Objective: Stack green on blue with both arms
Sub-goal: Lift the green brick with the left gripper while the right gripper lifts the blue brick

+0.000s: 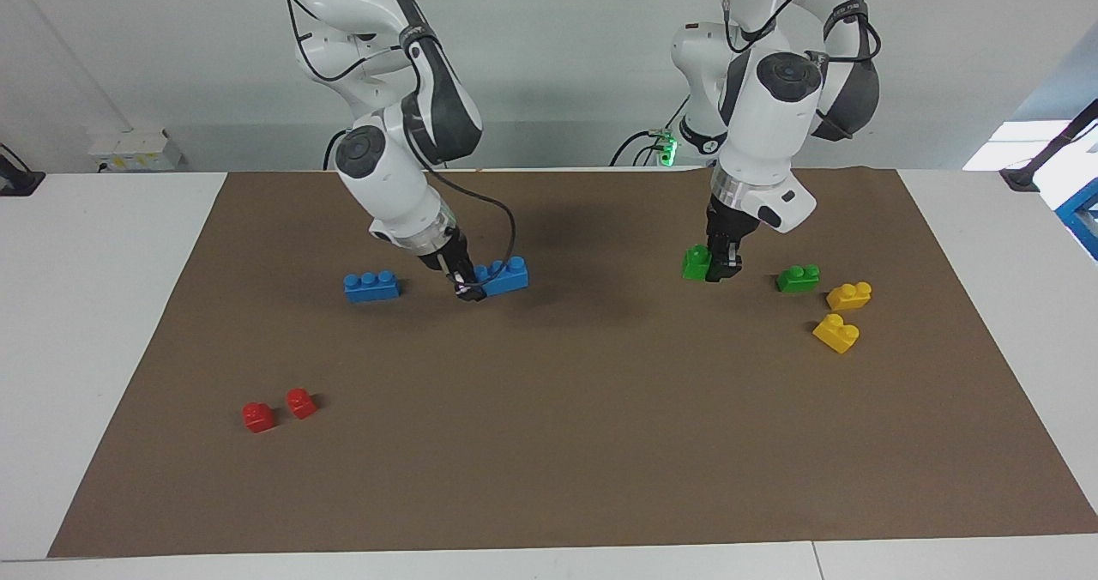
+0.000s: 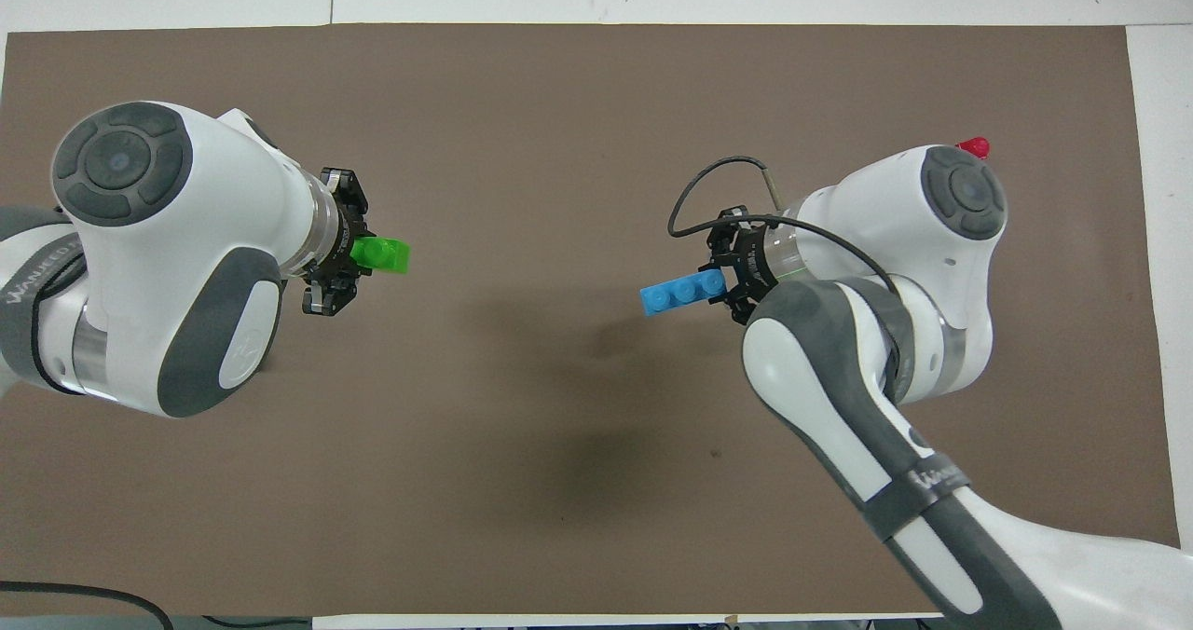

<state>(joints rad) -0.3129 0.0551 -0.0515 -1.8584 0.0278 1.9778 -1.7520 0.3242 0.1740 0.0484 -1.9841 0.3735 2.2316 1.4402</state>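
Note:
My left gripper (image 1: 723, 273) (image 2: 347, 259) is shut on the green brick (image 1: 695, 262) (image 2: 382, 254), held well above the brown mat (image 1: 549, 443) toward the left arm's end. The brick sticks out sideways from the fingers toward the table's middle. My right gripper (image 1: 467, 289) (image 2: 729, 280) is shut on one end of the blue brick (image 1: 506, 276) (image 2: 682, 293), which hangs well above the mat near the middle, studs up, pointing toward the green brick. A wide gap of bare mat separates the two held bricks.
A second blue brick (image 1: 371, 286) lies on the mat toward the right arm's end. Another green brick (image 1: 798, 278) and two yellow bricks (image 1: 849, 295) (image 1: 836, 333) lie toward the left arm's end. Two red bricks (image 1: 258, 416) (image 1: 301, 402) sit farther from the robots.

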